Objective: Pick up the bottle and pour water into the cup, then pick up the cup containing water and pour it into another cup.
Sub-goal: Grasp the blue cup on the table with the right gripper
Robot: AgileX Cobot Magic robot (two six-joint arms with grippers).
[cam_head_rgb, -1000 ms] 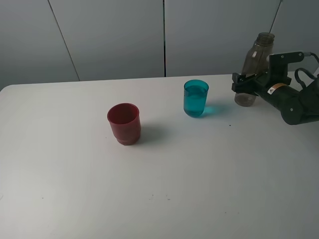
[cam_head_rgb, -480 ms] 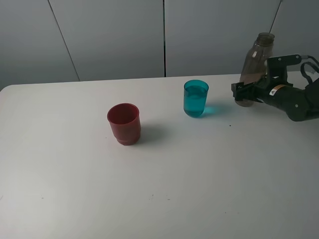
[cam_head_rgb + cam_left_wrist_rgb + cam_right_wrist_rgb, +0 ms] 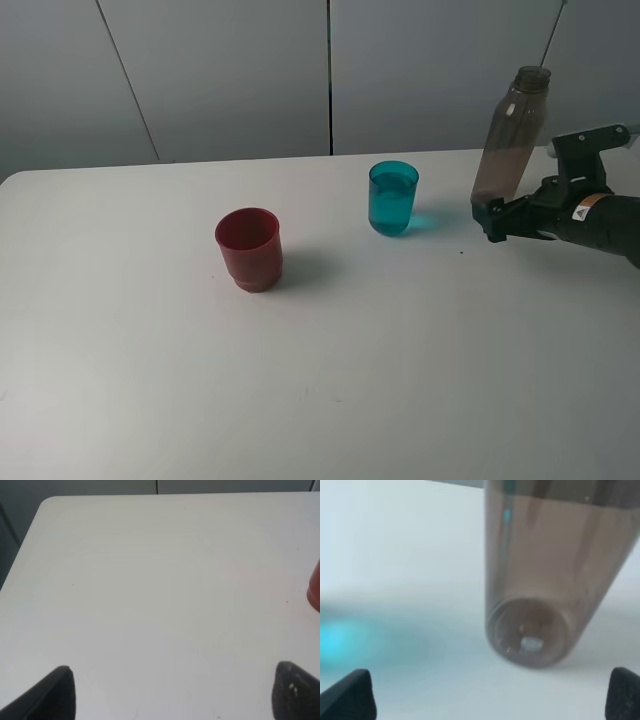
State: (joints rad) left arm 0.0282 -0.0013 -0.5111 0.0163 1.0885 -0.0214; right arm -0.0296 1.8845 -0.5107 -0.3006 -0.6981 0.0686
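Right arm (image 3: 605, 218) lies low from 3 o'clock, near level over worktop (image 3: 150, 350), right pincer (image 3: 493, 222) spread wide, gripping nothing, bottle (image 3: 510, 130) upright just beyond its tips.

The right end effector (image 3: 494, 219) had its arm run off the high view's edge. At the right wrist the bottle (image 3: 540, 580) lost its top to the frame, everything blurred, the teal cup (image 3: 337, 639) only a smeared glow. At the left wrist, the red cup (image 3: 315, 591) showed as a cut-off sliver.
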